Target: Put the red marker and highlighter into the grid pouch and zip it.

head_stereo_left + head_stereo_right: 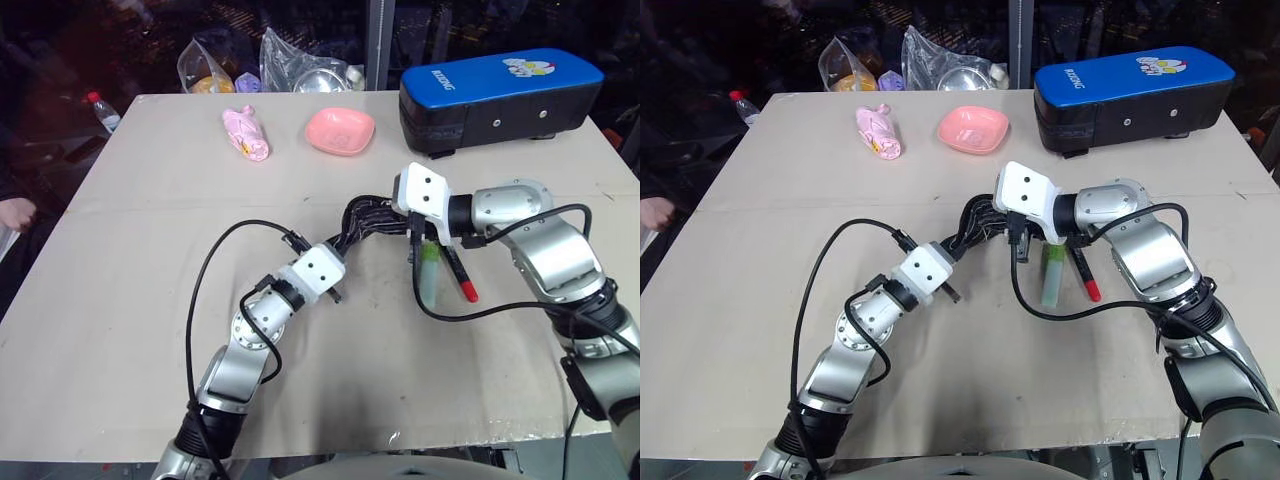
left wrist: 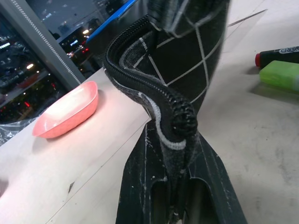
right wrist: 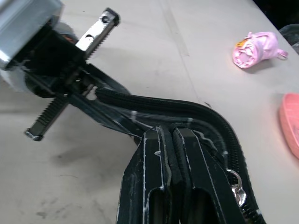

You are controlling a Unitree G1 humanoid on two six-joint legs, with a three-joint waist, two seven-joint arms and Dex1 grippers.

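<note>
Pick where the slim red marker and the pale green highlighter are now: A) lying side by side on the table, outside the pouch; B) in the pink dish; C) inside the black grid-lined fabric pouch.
A: the slim red marker and pale green highlighter lie on the table, while both tools hold the black grid-lined fabric pouch.

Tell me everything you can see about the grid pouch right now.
The grid pouch is black fabric with thin white grid lines and a black zipper along its edge. It hangs bunched and bowed above the tabletop, stretched between both arms: the left gripper is shut on one end, the right gripper on the zipper edge near the metal pull. Its mouth looks gaping, not zipped.
</note>
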